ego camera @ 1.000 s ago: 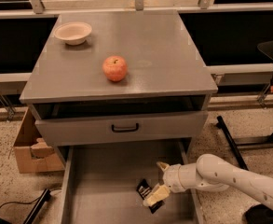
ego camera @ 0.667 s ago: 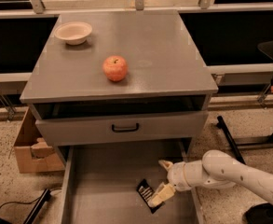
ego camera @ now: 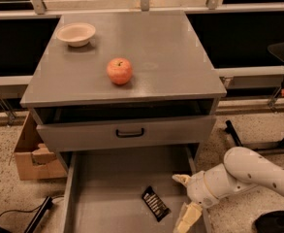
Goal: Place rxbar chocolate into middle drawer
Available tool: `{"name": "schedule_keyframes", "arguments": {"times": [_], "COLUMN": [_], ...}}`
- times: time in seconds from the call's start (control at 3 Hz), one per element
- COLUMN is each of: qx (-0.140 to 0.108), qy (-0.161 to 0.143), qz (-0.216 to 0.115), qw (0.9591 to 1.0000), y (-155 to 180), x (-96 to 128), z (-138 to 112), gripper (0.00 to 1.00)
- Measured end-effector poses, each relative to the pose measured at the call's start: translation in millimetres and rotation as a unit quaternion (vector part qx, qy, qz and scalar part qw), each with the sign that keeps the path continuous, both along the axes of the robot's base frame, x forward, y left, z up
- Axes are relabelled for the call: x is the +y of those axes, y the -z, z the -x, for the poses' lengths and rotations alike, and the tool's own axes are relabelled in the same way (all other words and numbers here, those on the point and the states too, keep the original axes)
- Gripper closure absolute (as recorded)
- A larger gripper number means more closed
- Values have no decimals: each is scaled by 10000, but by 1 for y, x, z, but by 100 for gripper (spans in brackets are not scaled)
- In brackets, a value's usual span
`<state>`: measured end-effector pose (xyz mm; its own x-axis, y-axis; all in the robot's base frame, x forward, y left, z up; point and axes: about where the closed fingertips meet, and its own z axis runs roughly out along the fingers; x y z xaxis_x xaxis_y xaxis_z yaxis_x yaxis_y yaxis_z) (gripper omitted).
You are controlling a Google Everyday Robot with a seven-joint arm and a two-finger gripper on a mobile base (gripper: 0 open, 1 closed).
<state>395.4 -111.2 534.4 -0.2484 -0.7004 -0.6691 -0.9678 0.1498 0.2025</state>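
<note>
The single arm (ego camera: pixel 260 174) comes in from the right edge of the frame, in the lower right corner, and runs leftward and slightly upward as a thick, smooth white link with a rounded bulge at its upper end. It narrows into a cylindrical white wrist (ego camera: pixel 207 192) marked by a thin coloured ring. The gripper (ego camera: pixel 184 200) sits at the lower centre-right of the frame, pointing left. Its two pale cream fingers (ego camera: pixel 182 179) are spread wide apart, one above the other, the lower reaching the bottom edge, with nothing between them
</note>
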Motion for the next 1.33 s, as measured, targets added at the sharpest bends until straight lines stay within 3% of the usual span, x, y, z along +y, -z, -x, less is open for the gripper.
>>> {"name": "schedule_keyframes", "arguments": {"times": [0.33,0.67,1.0,1.33], "qx": [184,117,-626,-1276], "qy": [-388,-208,444,972], "qz": [825,1705,2359,2324], "qw": [9957,9851,9687,9593], "y": [-39,-94,-164,-187], "x": [-18,-41,-74,-88], "z": [32,38,23,5], "gripper": [0,0,0,0]}}
